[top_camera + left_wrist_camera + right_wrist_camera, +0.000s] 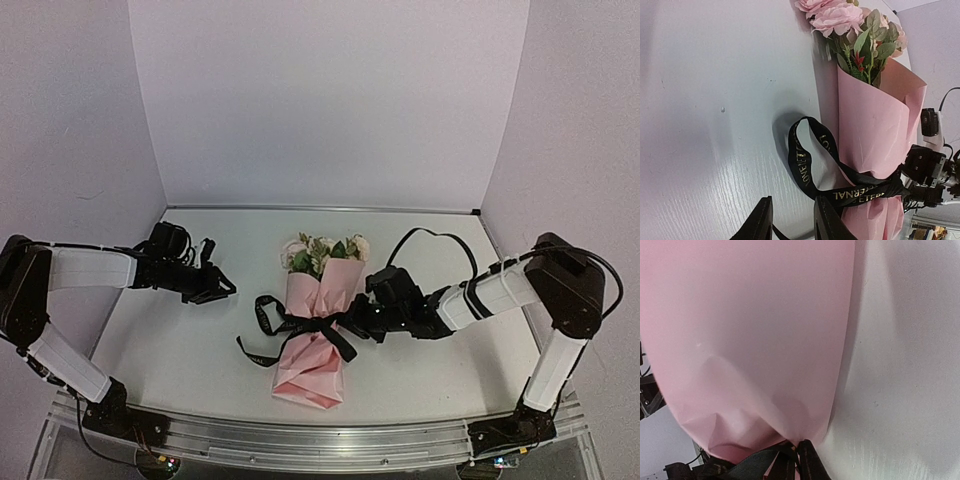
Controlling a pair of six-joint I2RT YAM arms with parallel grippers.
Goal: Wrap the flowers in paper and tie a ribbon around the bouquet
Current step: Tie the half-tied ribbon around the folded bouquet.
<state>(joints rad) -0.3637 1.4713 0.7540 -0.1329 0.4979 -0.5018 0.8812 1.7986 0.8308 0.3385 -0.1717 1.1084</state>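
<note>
The bouquet (pixel 318 320) lies mid-table, blooms toward the back wall. Its pale pink flowers (pixel 837 17) and green leaves stick out of a cone of pink paper (pixel 875 130). A black ribbon (pixel 802 160) with gold lettering is cinched round the cone's waist, one loop and a tail lying to its left. My right gripper (pixel 352 322) sits at the cone's right side; in its wrist view the fingertips (pixel 810 465) are pinched together on the ribbon (pixel 747 465) against the paper (pixel 750 330). My left gripper (pixel 222 288) hovers left of the loop, apart from it, its fingers (pixel 757 222) spread around nothing.
The white table (pixel 180 350) is walled at the back and both sides. The right arm's black cable (pixel 430 235) arcs above the table to the right of the bouquet. A metal rail (pixel 300 440) runs along the near edge.
</note>
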